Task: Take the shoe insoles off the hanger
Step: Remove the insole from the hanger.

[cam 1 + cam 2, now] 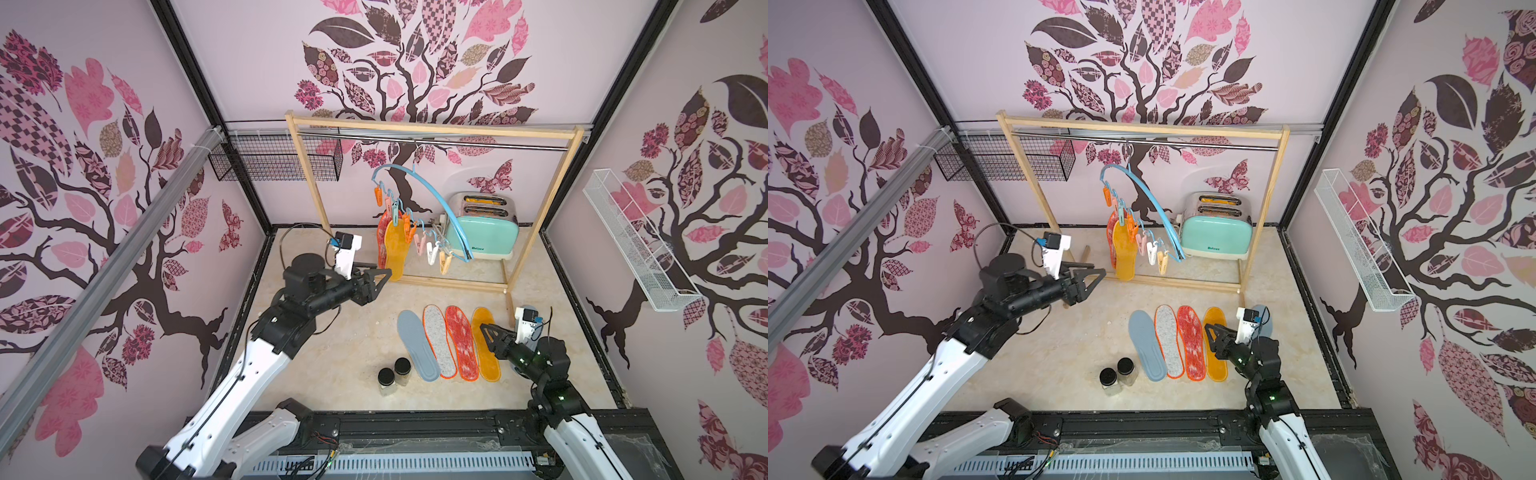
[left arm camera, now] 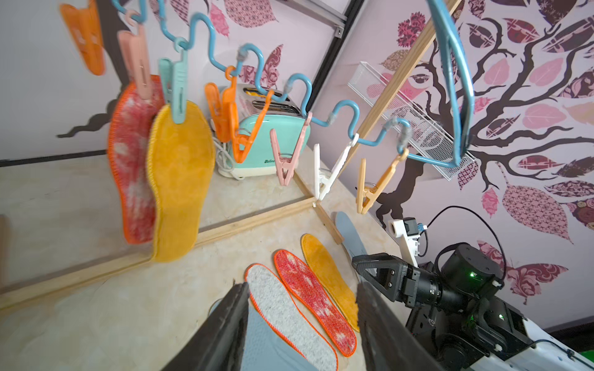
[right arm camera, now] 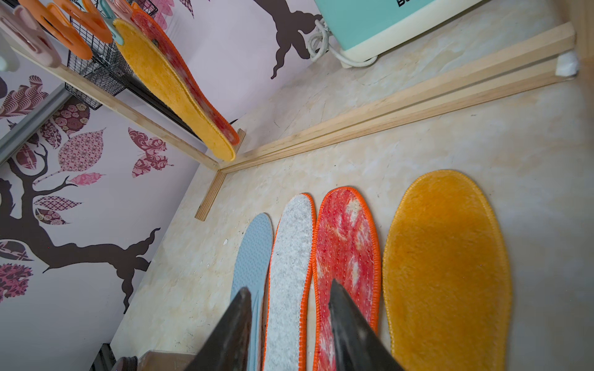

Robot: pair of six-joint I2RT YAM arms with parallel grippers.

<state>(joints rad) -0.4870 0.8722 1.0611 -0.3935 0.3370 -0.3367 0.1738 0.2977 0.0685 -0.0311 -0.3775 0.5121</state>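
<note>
Marble tabletop (image 1: 332,353) held loose insoles (image 1: 438,340); two hung on the hanger (image 2: 463,80). My left gripper (image 1: 379,284), open and empty, faced the yellow insole (image 1: 394,249); next it likely needed pinching, tugging down.

High overhead in both top views, facing down on the whole bench (image 1: 332,365). Left wrist: near the hanger (image 2: 463,80). Right wrist: low over the laid insoles (image 3: 345,250), common to all.

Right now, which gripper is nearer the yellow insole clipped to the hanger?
Left. The left gripper sits beside the lower end of the hanging yellow insole, open and not touching. The right gripper is far off, above the insoles laid flat.
</note>
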